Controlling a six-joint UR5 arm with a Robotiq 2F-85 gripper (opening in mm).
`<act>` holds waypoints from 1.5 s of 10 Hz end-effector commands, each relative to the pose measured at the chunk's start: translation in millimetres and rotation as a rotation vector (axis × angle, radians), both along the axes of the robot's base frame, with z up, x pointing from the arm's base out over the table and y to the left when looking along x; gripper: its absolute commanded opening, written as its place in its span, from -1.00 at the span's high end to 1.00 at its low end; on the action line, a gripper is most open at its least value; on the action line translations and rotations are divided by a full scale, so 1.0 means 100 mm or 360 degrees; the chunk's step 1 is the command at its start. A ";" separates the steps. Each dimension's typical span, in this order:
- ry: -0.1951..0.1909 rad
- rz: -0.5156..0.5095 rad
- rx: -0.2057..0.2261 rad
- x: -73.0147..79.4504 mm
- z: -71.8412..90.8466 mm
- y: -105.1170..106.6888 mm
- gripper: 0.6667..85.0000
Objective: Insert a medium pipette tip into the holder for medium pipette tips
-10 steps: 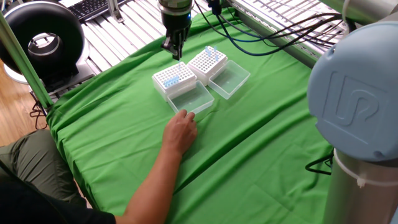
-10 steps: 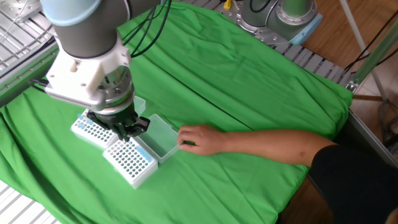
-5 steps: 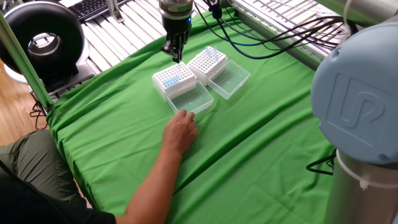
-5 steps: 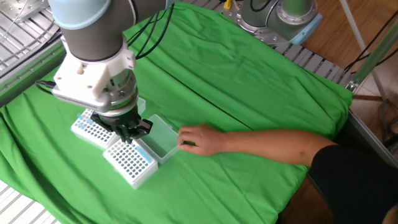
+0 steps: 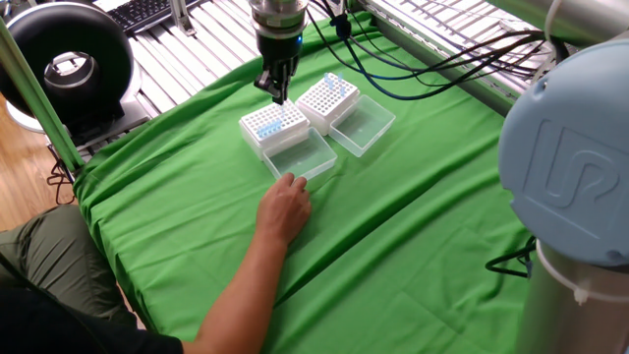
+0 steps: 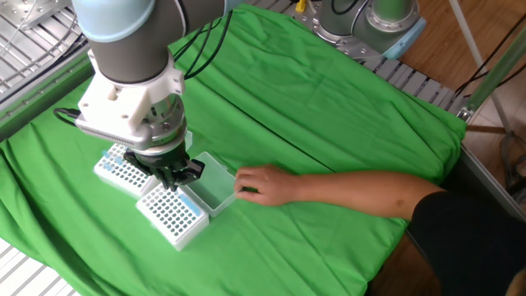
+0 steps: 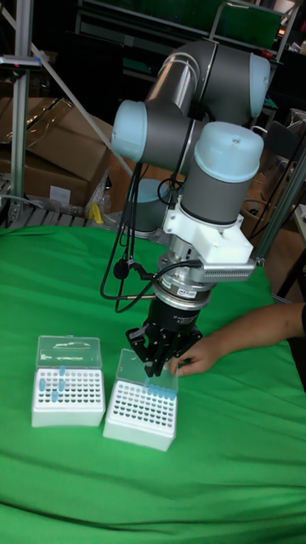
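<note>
Since the frame a second ago we see the gripper (image 5: 278,95) shift from just behind the nearer rack to over its back edge; in the other fixed view the arm has slid a little to the right, while the racks and the person's hand have stayed put.

Going left to right in the tall fixed view, we first meet the second rack (image 7: 68,396), with a few blue tips scattered in its holes and its clear lid (image 7: 69,349) standing open behind it. Just beside it is the holder for medium pipette tips (image 7: 140,416), a white block with a grid of holes and a short row of blue tips (image 7: 159,389) along its back edge. Its own lid (image 5: 302,154) lies open on the green cloth (image 5: 413,226). The gripper hangs right over that back row, fingers (image 7: 154,358) pointing down and drawn close together. We cannot tell whether they pinch a tip, since the gap between them is too small and dark to read.

Further right, the person's hand (image 7: 191,362) rests on the cloth against the edge of the open lid, fingers touching it. The forearm (image 6: 370,191) stretches away across the table.
</note>
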State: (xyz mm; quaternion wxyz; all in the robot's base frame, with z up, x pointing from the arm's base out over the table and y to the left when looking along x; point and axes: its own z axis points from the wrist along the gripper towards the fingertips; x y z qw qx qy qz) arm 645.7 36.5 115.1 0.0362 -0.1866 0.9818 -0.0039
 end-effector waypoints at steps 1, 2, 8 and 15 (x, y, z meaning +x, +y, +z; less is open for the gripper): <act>-0.0011 -0.0015 0.0019 0.00 -0.02 0.04 0.79; -0.0013 -0.0015 0.0019 -0.01 -0.03 0.04 0.79; 0.0017 0.0107 0.0032 -0.10 -0.11 0.02 0.27; -0.0022 0.0265 -0.0056 -0.02 -0.26 -0.54 0.32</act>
